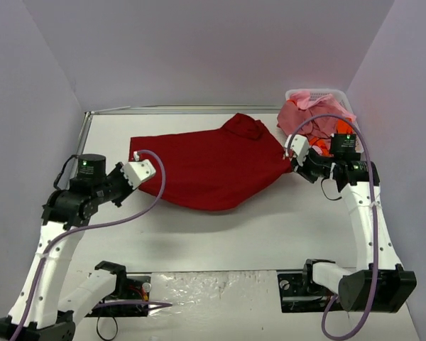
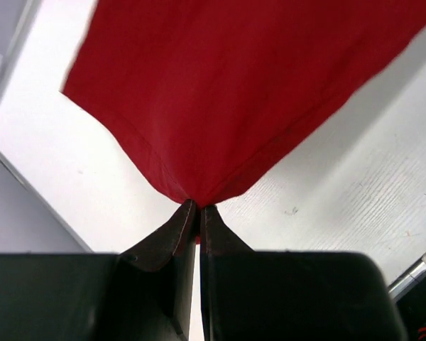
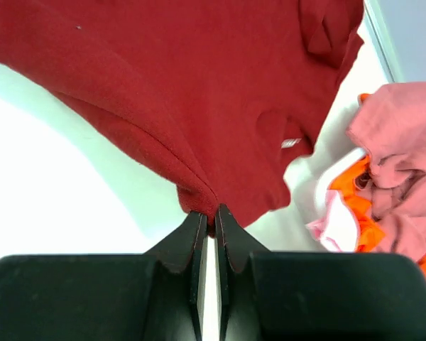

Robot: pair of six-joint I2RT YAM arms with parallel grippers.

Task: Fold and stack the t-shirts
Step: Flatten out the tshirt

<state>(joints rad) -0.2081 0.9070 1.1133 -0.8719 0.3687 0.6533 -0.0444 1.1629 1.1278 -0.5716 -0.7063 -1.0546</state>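
A large dark red t-shirt (image 1: 213, 167) is stretched across the middle of the white table between both arms. My left gripper (image 2: 199, 208) is shut on the left corner of the dark red t-shirt (image 2: 227, 85); it shows in the top view as my left gripper (image 1: 153, 170). At the other end, my right gripper (image 3: 209, 212) is shut on a bunched edge of the dark red t-shirt (image 3: 184, 78), seen from above as my right gripper (image 1: 291, 158). Pink t-shirts (image 1: 302, 114) and an orange t-shirt (image 3: 351, 185) lie heaped at the back right.
A white plastic basket (image 1: 319, 94) stands at the table's back right corner, under the heap of shirts. Grey walls close in the table on the left, back and right. A metal rail (image 1: 163, 110) runs along the far edge.
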